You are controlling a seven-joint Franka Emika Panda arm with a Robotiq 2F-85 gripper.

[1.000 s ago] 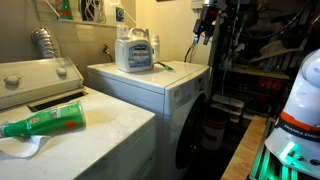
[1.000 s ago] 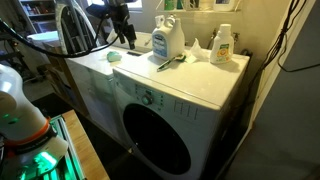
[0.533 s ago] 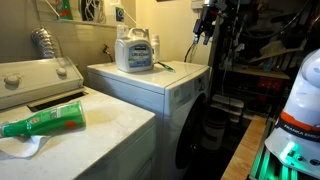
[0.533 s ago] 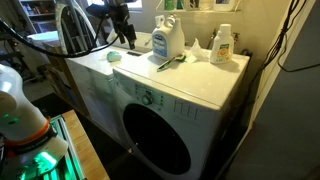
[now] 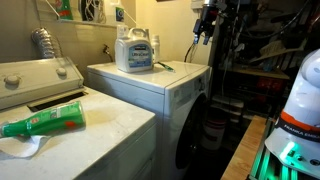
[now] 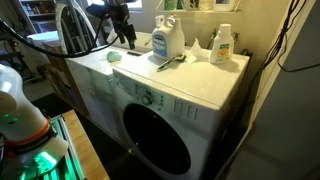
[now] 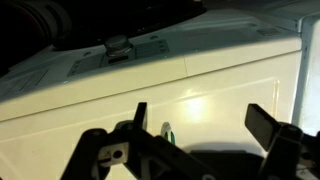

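Up near the top of an exterior view, the gripper (image 5: 205, 24) hangs wide open and empty. Jug (image 5: 133, 50) sits upper-middle on the dryer (image 5: 140, 82), well apart and untouched. Looks like barely started; reaching and grabbing all left.

gripper (image 7: 200, 118) black; top-loader (image 5: 110, 135) white; front-loader (image 6: 205, 95) white, door (image 6: 155, 135) dark, near black; bottle (image 5: 45, 122) bright green; detergent jug (image 6: 168, 40) pale, blue label; small bottle (image 6: 222, 45) white, yellow-green label; brush (image 6: 113, 57) green and white
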